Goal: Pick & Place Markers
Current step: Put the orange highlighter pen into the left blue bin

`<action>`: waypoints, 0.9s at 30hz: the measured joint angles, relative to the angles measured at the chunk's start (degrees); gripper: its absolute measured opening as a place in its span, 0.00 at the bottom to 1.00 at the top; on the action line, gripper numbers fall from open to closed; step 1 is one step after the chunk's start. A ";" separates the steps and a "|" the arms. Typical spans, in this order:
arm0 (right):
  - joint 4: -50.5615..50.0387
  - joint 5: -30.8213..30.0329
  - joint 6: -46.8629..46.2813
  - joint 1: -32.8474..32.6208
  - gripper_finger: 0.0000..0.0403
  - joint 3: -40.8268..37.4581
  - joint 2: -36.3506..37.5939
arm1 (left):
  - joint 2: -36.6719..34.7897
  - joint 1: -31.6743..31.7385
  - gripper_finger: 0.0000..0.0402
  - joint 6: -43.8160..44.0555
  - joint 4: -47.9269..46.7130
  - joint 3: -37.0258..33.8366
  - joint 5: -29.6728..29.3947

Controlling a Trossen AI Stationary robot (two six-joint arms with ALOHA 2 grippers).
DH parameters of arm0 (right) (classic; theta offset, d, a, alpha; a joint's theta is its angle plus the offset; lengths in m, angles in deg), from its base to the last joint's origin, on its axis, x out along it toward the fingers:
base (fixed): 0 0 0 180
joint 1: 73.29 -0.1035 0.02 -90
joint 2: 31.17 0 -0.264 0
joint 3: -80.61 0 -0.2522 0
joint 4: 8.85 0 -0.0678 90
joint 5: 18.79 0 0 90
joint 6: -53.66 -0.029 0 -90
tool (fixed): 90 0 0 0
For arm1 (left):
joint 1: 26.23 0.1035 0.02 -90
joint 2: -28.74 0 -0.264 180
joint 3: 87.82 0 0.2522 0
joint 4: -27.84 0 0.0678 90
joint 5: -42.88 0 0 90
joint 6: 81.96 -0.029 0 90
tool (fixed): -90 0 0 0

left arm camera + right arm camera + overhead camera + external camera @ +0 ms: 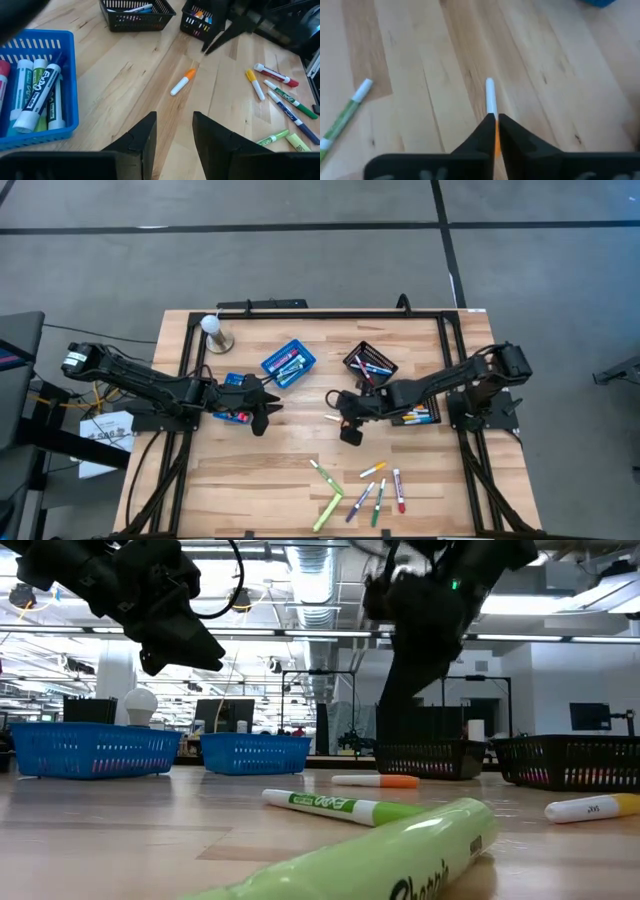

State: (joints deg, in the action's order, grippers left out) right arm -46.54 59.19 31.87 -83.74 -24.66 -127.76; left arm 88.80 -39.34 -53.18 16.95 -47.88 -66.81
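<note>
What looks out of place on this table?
Loose markers lie scattered at the table's near edge rather than in the baskets. One orange-capped marker lies apart mid-table, below the shut right gripper.

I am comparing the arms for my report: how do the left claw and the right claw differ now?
The left claw stands open and holds nothing; the right claw is shut. The left claw hangs beside a blue basket, the right claw above the orange marker on the table. Both are dark, with two fingers.
</note>
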 joint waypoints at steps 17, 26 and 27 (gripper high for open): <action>2.91 3.62 2.78 0.27 0.35 -0.04 -11.34 | 0.00 0.00 0.30 0.00 0.18 -0.02 0.02; 1.46 5.50 4.29 2.99 0.09 0.09 -11.34 | 0.00 0.02 0.30 0.00 0.18 -0.04 0.02; 1.48 6.02 4.29 3.12 0.07 0.11 -11.30 | 0.01 0.02 0.30 0.00 0.18 -0.04 0.02</action>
State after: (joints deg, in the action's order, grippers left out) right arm -45.07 65.21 36.16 -80.62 -24.55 -139.05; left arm 88.80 -39.31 -53.18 17.13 -47.92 -66.80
